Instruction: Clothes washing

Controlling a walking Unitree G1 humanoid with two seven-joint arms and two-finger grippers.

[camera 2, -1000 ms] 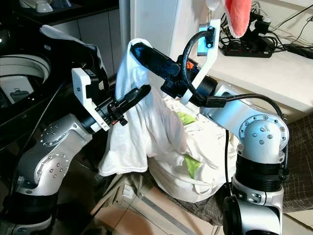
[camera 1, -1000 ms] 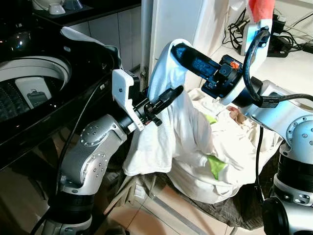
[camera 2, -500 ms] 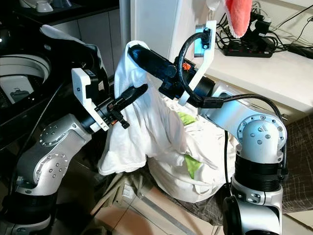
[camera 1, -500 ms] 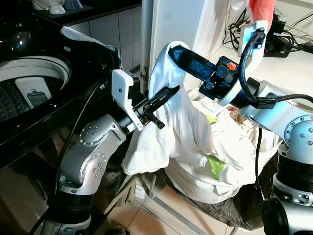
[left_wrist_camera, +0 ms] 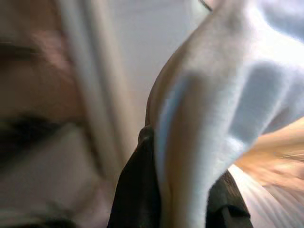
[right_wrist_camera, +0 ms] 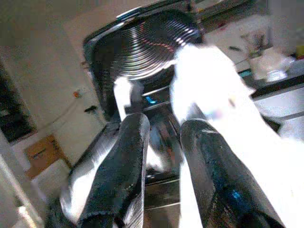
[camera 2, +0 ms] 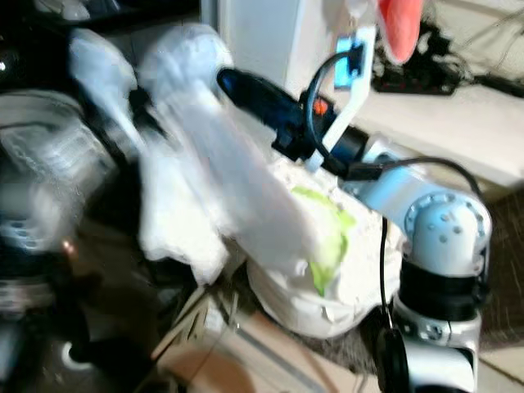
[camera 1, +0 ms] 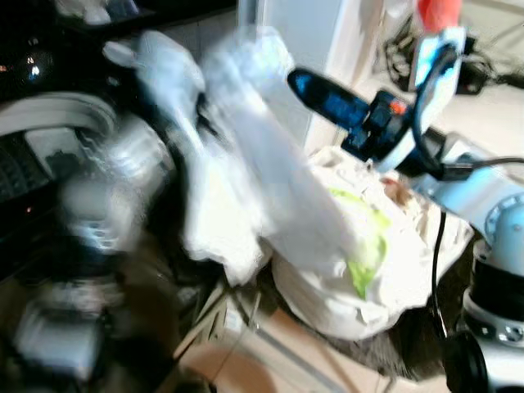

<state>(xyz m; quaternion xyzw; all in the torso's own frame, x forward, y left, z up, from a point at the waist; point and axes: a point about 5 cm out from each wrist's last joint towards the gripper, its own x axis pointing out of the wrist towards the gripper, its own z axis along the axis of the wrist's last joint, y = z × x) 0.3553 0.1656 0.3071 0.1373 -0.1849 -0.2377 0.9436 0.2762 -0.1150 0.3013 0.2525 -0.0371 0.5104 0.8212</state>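
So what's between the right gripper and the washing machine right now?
The lifted white garment, blurred, hangs between the right gripper and the washing machine, as the left eye view shows.

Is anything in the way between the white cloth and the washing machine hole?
The left arm stands between them. The white cloth hangs from the left pincer, stretched up from the laundry pile, and the washing machine opening lies just beside it. The picture is blurred there, though, so small things could be missed.

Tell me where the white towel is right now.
The white towel hangs blurred in mid-air left of centre in the eye views, between the washer on the left and the laundry pile, with the left gripper shut on it.
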